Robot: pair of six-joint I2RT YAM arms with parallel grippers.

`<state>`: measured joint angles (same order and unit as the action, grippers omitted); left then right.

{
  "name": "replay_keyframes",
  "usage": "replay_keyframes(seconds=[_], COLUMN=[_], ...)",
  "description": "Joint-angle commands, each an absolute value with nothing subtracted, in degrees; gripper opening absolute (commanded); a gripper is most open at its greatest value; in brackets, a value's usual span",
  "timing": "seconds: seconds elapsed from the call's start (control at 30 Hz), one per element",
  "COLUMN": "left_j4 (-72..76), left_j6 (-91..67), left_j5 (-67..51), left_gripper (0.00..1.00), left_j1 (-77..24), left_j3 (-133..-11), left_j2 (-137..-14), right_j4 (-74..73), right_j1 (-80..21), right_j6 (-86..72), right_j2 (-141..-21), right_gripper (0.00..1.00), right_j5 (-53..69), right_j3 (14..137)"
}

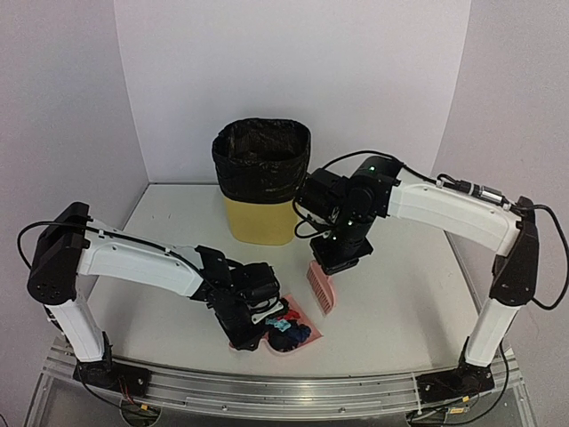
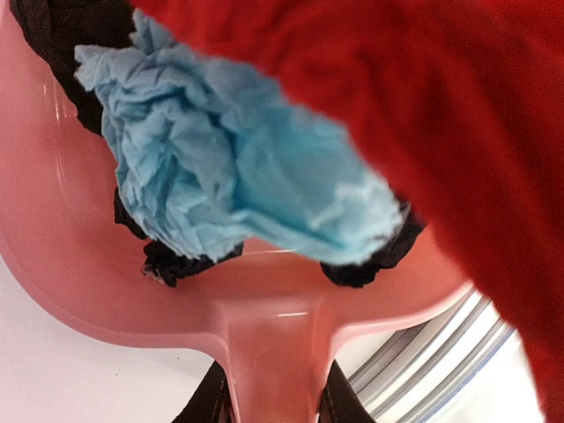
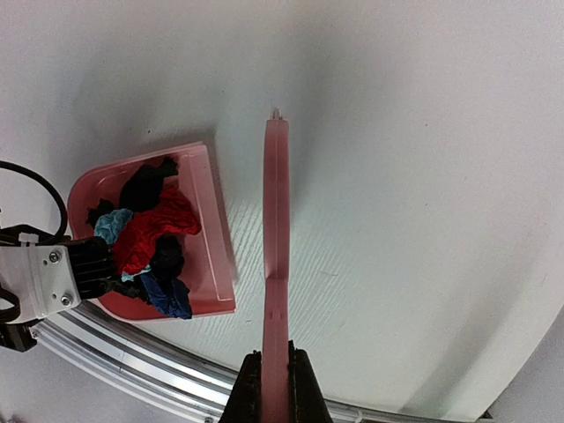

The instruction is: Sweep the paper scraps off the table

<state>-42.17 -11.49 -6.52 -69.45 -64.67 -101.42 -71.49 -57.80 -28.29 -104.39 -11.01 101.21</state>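
**Three Views, One Spot**

The top camera looks down from high behind the near edge over the bench [image 1: 400,294]. The left wrist camera sits close on the dustpan [image 2: 264,326] — paper scraps [image 2: 220,167] fill its frame. The right wrist camera looks down along the brush [image 3: 276,264] from higher; all three share that dustpan.

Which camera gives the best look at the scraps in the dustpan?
Right wrist: it looks down on the dustpan with the paper scraps piled inside. Left wrist is too close, only blurred teal and red wads. Top external shows them small, partly behind the left gripper.
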Motion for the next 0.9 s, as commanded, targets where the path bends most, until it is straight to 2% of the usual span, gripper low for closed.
replay_keyframes(seconds=[0.0,0.43,0.87], left_j4=[-38.3,-39.8,-53.5], left_j6=[-12.4,-14.8,-22.1], left_j5=[-3.7,-0.6,2.6], left_gripper=[0.00,0.00,0.00], left_j1=[-69.7,-69.6,-69.6], left_j3=[-64.2,-70.0,-88.2], left_j2=[-97.5,-95.5,-98.6], right_j4=[-72.7,-72.7,-72.7], right_j1=[-57.9,-56.8,-47.9], right_j6=[-28.1,-28.5,-30.3], right_j2=[-99.0,-90.0,-80.5], right_gripper=[0.00,0.00,0.00], right_j5=[-17.3,-28.8,-28.5], right_j3=[101.7,97.6,85.9])
